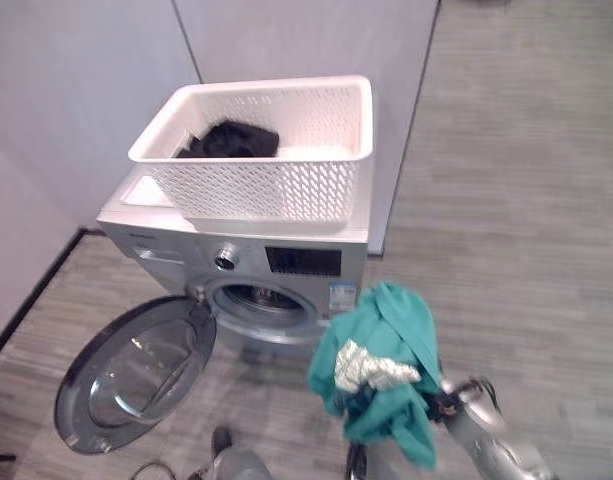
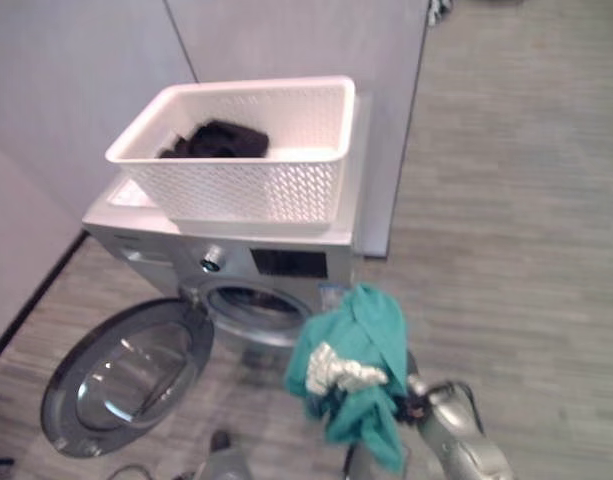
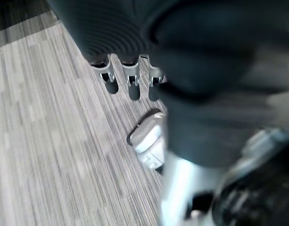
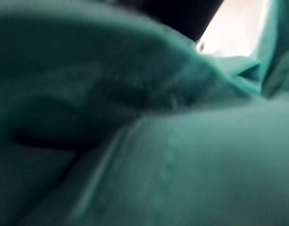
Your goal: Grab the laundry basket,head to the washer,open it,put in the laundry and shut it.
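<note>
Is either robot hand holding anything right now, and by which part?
The right robot hand grips the teal garment at a bunched fold near its middle, the rest hanging from the hand. The left robot hand holds nothing.

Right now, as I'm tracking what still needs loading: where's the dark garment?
In the left eye view the dark garment lies inside the white laundry basket, at its back left, on top of the washer.

The left hand (image 3: 130, 80) hangs over grey striped floor (image 3: 50, 141), fingers straight.
</note>
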`<state>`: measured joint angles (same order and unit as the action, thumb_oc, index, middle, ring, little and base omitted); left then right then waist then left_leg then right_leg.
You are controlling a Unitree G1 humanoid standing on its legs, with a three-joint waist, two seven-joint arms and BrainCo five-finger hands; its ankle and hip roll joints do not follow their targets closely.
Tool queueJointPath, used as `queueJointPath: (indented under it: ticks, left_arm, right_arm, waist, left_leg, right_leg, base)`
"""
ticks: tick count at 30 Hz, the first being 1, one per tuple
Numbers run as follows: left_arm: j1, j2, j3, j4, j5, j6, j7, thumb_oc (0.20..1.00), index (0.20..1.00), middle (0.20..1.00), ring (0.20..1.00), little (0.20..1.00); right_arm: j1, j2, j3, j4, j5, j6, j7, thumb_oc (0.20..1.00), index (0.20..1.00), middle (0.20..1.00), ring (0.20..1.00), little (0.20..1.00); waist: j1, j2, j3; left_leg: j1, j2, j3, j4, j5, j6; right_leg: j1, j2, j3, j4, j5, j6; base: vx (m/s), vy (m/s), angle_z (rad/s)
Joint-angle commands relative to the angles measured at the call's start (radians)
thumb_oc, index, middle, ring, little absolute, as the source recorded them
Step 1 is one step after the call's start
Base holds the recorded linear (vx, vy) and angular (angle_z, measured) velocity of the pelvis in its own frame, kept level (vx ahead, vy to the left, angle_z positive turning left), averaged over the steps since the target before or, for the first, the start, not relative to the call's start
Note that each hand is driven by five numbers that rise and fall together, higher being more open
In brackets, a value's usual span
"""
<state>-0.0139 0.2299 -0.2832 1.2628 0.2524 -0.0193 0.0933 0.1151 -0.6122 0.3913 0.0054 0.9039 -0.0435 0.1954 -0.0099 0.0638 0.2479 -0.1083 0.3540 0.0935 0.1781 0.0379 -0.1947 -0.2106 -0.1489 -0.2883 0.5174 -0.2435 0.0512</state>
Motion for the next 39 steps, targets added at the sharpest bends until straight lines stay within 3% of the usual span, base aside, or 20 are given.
queueJointPath:
  ticks: [1, 2, 3, 4, 7, 8, 9, 10, 11, 12, 14, 15, 16, 17, 18, 20, 24, 30, 35, 39]
  left_arm:
    - [-0.018, 0.041, 0.014, -0.050, -0.005, -0.030, 0.025, 1.000, 1.000, 1.000, 1.000, 1.000]
    - [-0.019, 0.042, 0.015, -0.055, -0.012, -0.034, 0.019, 1.000, 1.000, 1.000, 1.000, 1.000]
    - [-0.022, 0.042, 0.017, -0.058, -0.012, -0.036, 0.021, 1.000, 1.000, 1.000, 1.000, 1.000]
    - [-0.022, 0.042, 0.017, -0.058, -0.012, -0.036, 0.021, 1.000, 1.000, 1.000, 1.000, 1.000]
    - [-0.033, 0.050, 0.029, -0.060, 0.005, -0.031, 0.038, 1.000, 1.000, 1.000, 1.000, 1.000]
    - [-0.030, 0.055, 0.043, -0.059, -0.005, -0.032, 0.045, 1.000, 1.000, 1.000, 1.000, 1.000]
    - [-0.013, 0.065, 0.062, -0.064, -0.012, -0.031, 0.047, 1.000, 1.000, 1.000, 1.000, 1.000]
    - [-0.012, 0.067, 0.064, -0.066, -0.012, -0.031, 0.046, 1.000, 1.000, 1.000, 1.000, 1.000]
    - [-0.002, 0.078, 0.082, -0.055, -0.013, -0.024, 0.051, 1.000, 1.000, 1.000, 1.000, 1.000]
    - [-0.001, 0.079, 0.083, -0.054, -0.013, -0.025, 0.051, 1.000, 1.000, 1.000, 1.000, 1.000]
    - [0.011, 0.088, 0.108, -0.037, -0.018, -0.020, 0.051, 1.000, 1.000, 1.000, 1.000, 1.000]
    - [0.015, 0.089, 0.115, -0.030, -0.017, -0.017, 0.050, 1.000, 1.000, 1.000, 1.000, 1.000]
    - [0.013, 0.090, 0.114, -0.020, -0.012, -0.017, 0.043, 1.000, 1.000, 1.000, 1.000, 1.000]
    - [0.010, 0.088, 0.108, -0.017, -0.003, -0.020, 0.043, 1.000, 1.000, 1.000, 1.000, 1.000]
    - [0.010, 0.088, 0.108, -0.017, -0.003, -0.020, 0.043, 1.000, 1.000, 1.000, 1.000, 1.000]
    - [0.009, 0.070, 0.081, -0.021, 0.014, -0.025, 0.035, 1.000, 1.000, 1.000, 1.000, 1.000]
    - [0.026, 0.043, 0.058, -0.058, -0.003, -0.035, 0.025, 1.000, 1.000, 1.000, 1.000, 1.000]
    - [0.013, 0.020, 0.022, -0.050, 0.008, -0.031, 0.014, 1.000, 1.000, 1.000, 1.000, 1.000]
    - [0.009, 0.011, 0.024, -0.038, 0.004, -0.028, 0.014, 1.000, 1.000, 1.000, 1.000, 1.000]
    - [0.009, 0.015, 0.023, -0.036, 0.007, -0.026, 0.015, 1.000, 1.000, 1.000, 1.000, 1.000]
  right_arm:
    - [0.017, 0.060, -0.002, -0.168, -0.037, -0.036, 0.023, 0.200, 0.200, 0.200, 0.200, 0.200]
    - [0.026, 0.064, -0.010, -0.177, -0.040, -0.034, 0.027, 0.200, 0.200, 0.200, 0.200, 0.200]
    - [0.061, 0.064, -0.026, -0.182, -0.042, -0.031, 0.036, 0.200, 0.200, 0.200, 0.200, 0.200]
    - [0.061, 0.064, -0.027, -0.182, -0.042, -0.031, 0.036, 0.200, 0.200, 0.200, 0.200, 0.200]
    - [0.058, 0.067, -0.019, -0.163, -0.091, -0.025, 0.029, 0.200, 0.200, 0.200, 0.200, 0.200]
    - [0.045, 0.067, -0.007, -0.152, -0.095, -0.024, 0.028, 0.200, 0.200, 0.200, 0.200, 0.200]
    - [0.010, 0.067, 0.021, -0.132, -0.103, -0.023, 0.033, 0.200, 0.200, 0.200, 0.200, 0.200]
    - [0.007, 0.068, 0.024, -0.129, -0.103, -0.024, 0.033, 0.200, 0.200, 0.200, 0.200, 0.200]
    - [-0.013, 0.078, 0.058, -0.120, -0.091, -0.009, 0.044, 0.200, 0.200, 0.200, 0.200, 0.200]
    - [-0.015, 0.078, 0.059, -0.119, -0.091, -0.009, 0.044, 0.200, 0.200, 0.200, 0.200, 0.200]
    - [-0.029, 0.089, 0.086, -0.107, -0.074, -0.003, 0.055, 0.200, 0.200, 0.200, 0.200, 0.200]
    - [-0.029, 0.096, 0.094, -0.097, -0.062, 0.003, 0.060, 0.200, 0.200, 0.200, 0.200, 0.200]
    - [-0.027, 0.093, 0.100, -0.097, -0.060, -0.001, 0.065, 0.200, 0.200, 0.200, 0.200, 0.200]
    - [-0.022, 0.091, 0.098, -0.093, -0.058, -0.006, 0.065, 0.200, 0.200, 0.200, 0.200, 0.200]
    - [-0.022, 0.091, 0.098, -0.093, -0.058, -0.006, 0.065, 0.200, 0.200, 0.200, 0.200, 0.200]
    - [0.003, 0.083, 0.078, -0.081, -0.072, -0.017, 0.052, 0.200, 0.200, 0.200, 0.200, 0.200]
    - [0.022, 0.075, 0.070, -0.052, -0.070, -0.014, 0.051, 0.200, 0.200, 0.200, 0.200, 0.200]
    - [0.048, 0.063, 0.051, -0.044, -0.104, -0.015, 0.049, 0.200, 0.200, 0.200, 0.200, 0.200]
    - [0.065, 0.076, 0.030, -0.048, -0.111, -0.020, 0.040, 0.200, 0.200, 0.200, 0.200, 0.200]
    - [0.067, 0.074, 0.027, -0.068, -0.115, -0.020, 0.042, 0.200, 0.200, 0.200, 0.200, 0.200]
  waist:
    - [0.011, -0.022, -0.002]
    - [0.009, -0.025, 0.004]
    - [0.010, -0.025, 0.010]
    - [0.011, -0.025, 0.010]
    - [0.017, -0.023, 0.018]
    - [0.034, -0.026, 0.025]
    - [0.075, -0.028, 0.032]
    - [0.073, -0.028, 0.034]
    - [0.073, -0.047, 0.043]
    - [0.075, -0.049, 0.043]
    - [0.075, -0.063, 0.046]
    - [0.069, -0.071, 0.045]
    - [0.051, -0.077, 0.045]
    - [0.043, -0.079, 0.042]
    - [0.043, -0.079, 0.042]
    - [0.030, -0.074, 0.022]
    - [0.043, -0.053, -0.005]
    - [0.026, -0.042, -0.029]
    - [0.019, -0.045, -0.030]
    - [0.022, -0.055, -0.021]
  left_leg:
    - [-0.018, -0.143, 0.046, 0.076, -0.007, 0.073]
    - [-0.026, -0.164, 0.056, 0.106, -0.034, 0.081]
    - [-0.034, -0.203, 0.087, 0.139, -0.083, 0.094]
    - [-0.034, -0.203, 0.089, 0.140, -0.084, 0.095]
    - [-0.032, -0.249, 0.158, 0.149, -0.124, 0.126]
    - [-0.020, -0.251, 0.195, 0.143, -0.138, 0.131]
    - [0.004, -0.238, 0.250, 0.116, -0.158, 0.132]
    - [0.010, -0.237, 0.248, 0.113, -0.161, 0.130]
    - [0.037, -0.246, 0.276, 0.067, -0.144, 0.144]
    - [0.040, -0.247, 0.279, 0.064, -0.143, 0.144]
    - [0.064, -0.265, 0.296, 0.017, -0.131, 0.156]
    - [0.073, -0.280, 0.296, -0.005, -0.123, 0.164]
    - [0.083, -0.306, 0.284, -0.031, -0.113, 0.170]
    - [0.088, -0.316, 0.275, -0.045, -0.107, 0.170]
    - [0.088, -0.316, 0.275, -0.045, -0.107, 0.170]
    - [0.084, -0.320, 0.268, -0.044, -0.098, 0.157]
    - [0.092, -0.298, 0.273, -0.034, -0.091, 0.132]
    - [0.091, -0.274, 0.244, -0.023, -0.078, 0.107]
    - [0.086, -0.261, 0.229, 0.029, -0.091, 0.101]
    - [0.053, -0.248, 0.214, 0.117, -0.066, 0.100]
  right_leg:
    - [0.202, -0.078, 0.011, -0.244, 0.112, 0.079]
    - [0.204, -0.103, 0.022, -0.243, 0.125, 0.087]
    - [0.206, -0.157, 0.033, -0.262, 0.169, 0.115]
    - [0.206, -0.158, 0.034, -0.263, 0.170, 0.116]
    - [0.182, -0.240, 0.025, -0.299, 0.288, 0.141]
    - [0.176, -0.280, -0.046, -0.320, 0.337, 0.142]
    - [0.172, -0.304, -0.215, -0.326, 0.360, 0.153]
    - [0.177, -0.301, -0.217, -0.325, 0.356, 0.154]
    - [0.142, -0.248, -0.233, -0.272, 0.319, 0.142]
    - [0.139, -0.250, -0.230, -0.269, 0.317, 0.141]
    - [0.102, -0.191, -0.218, -0.222, 0.286, 0.132]
    - [0.070, -0.138, -0.198, -0.185, 0.266, 0.127]
    - [0.045, -0.056, -0.155, -0.178, 0.240, 0.123]
    - [0.042, -0.019, -0.125, -0.184, 0.221, 0.113]
    - [0.042, -0.019, -0.125, -0.184, 0.221, 0.113]
    - [0.091, 0.030, -0.091, -0.271, 0.182, 0.060]
    - [0.145, 0.059, -0.106, -0.355, 0.174, 0.043]
    - [0.192, 0.079, -0.104, -0.404, 0.164, 0.024]
    - [0.213, 0.084, -0.098, -0.401, 0.150, 0.011]
    - [0.219, 0.087, -0.089, -0.399, 0.155, -0.013]
  base:
    - [0.06, 0.276, 0.19]
    - [0.09, 0.445, 0.30]
    - [0.09, 0.448, 0.24]
    - [0.07, 0.476, 0.05]
    - [0.01, 0.379, -0.15]
    - [-0.02, 0.444, -0.75]
    - [-0.01, 0.304, -1.09]
    - [0.01, 0.307, -0.86]
    - [0.01, 0.124, -1.54]
    - [-0.01, 0.175, -1.20]
    - [0.01, 0.109, -0.90]
    - [0.03, 0.136, -0.30]
    - [0.04, 0.101, -0.23]
    - [0.03, 0.054, 0.02]
    - [0.05, -0.019, 0.29]
    - [0.06, -0.057, 0.50]
    - [0.08, -0.099, 0.33]
    - [0.06, -0.089, 0.05]
    - [0.03, -0.067, 0.18]
    - [0.00, -0.061, 0.00]
